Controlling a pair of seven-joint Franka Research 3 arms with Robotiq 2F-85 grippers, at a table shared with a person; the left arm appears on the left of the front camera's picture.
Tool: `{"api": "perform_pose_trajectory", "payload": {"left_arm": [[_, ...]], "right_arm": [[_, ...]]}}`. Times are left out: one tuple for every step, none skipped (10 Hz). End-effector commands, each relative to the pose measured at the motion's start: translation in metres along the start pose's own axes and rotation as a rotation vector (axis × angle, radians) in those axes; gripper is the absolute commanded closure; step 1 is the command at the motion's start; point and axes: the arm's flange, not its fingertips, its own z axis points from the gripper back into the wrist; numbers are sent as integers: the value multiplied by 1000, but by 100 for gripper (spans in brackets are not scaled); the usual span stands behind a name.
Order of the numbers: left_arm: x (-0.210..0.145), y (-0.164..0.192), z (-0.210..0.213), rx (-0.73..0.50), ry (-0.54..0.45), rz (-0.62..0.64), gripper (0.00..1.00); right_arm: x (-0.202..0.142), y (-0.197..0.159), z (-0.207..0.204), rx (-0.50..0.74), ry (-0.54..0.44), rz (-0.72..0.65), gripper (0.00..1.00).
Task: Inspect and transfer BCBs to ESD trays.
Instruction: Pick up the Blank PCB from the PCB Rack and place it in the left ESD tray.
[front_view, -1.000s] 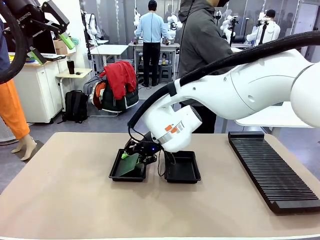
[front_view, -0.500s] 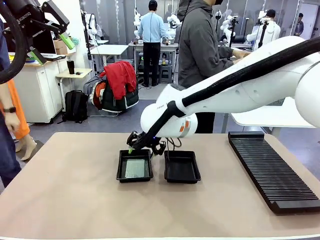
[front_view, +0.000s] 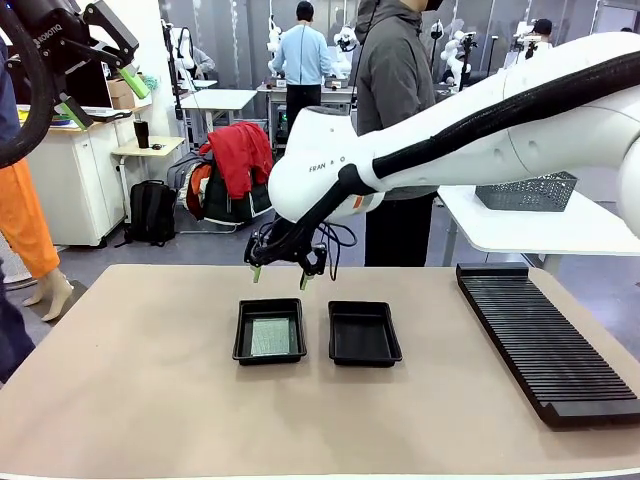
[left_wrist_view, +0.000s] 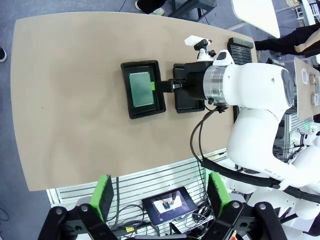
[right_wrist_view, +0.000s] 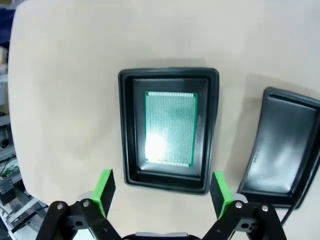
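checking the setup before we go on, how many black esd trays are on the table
2. The left tray holds one green board. The right tray lies beside it with a gap between them and has nothing in it. None looks hidden.

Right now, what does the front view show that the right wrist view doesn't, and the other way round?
Front view: the long ribbed rack, a grey mesh basket on a side table, and a person across the table. Right wrist view: the fine hole grid on the green board, with a glare patch on it. Both: the board lying flat in one black tray, and the second tray beside it, empty.
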Motion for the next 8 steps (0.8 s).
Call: {"api": "perform_pose_trajectory", "payload": {"left_arm": [[-1,1,-1,-4,-3,3,0],[-1,1,-1,-4,-3,3,0],[-1,1,-1,-4,-3,3,0],[-1,1,-1,-4,-3,3,0],[-1,1,-1,-4,-3,3,0],[-1,1,-1,-4,-3,3,0],[-1,1,-1,-4,-3,3,0],[-1,1,-1,-4,-3,3,0]], "right_arm": [[-2,7,6,-95,37,9,0],[-2,8,8,-112,43,15,0],[-2,7,9,-121,45,18,0],[-2,6,10,-129,44,23,0],[-5,3,7,-88,56,33,0],[-5,3,7,-88,56,33,0],[-5,3,7,-88,56,33,0],[-5,3,7,-88,56,33,0]]}}
